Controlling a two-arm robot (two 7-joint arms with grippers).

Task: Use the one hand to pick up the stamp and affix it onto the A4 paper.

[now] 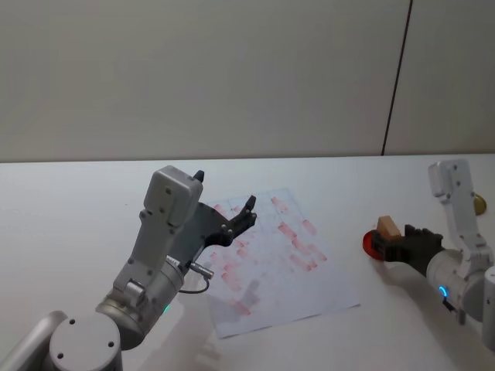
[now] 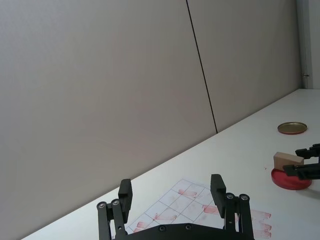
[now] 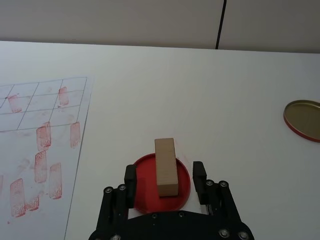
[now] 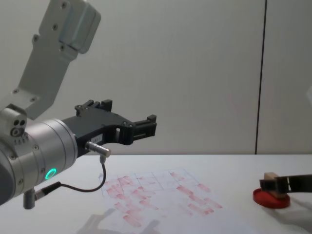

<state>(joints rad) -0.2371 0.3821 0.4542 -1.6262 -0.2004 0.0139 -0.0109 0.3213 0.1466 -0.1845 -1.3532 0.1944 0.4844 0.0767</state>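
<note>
Right end effector (image 3: 164,172) open around the stamp (image 3: 165,166).
Stamp stands on the red ink pad (image 3: 145,186), beside the A4 paper (image 3: 40,145); left end effector (image 2: 172,192) open, raised.

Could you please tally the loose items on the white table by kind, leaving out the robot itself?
Light-tan wooden rectangular stamp block: 1
Flat red round ink pad: 1
Gold-coloured round metal lid: 1
White A4 paper sheet with red prints: 1
Total: 4

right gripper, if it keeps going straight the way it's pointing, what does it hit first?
Probably the stamp: it stands on the red ink pad, in the gap of the open right gripper, fingers either side, seemingly not clamped yet. Exact depth is unclear.
</note>
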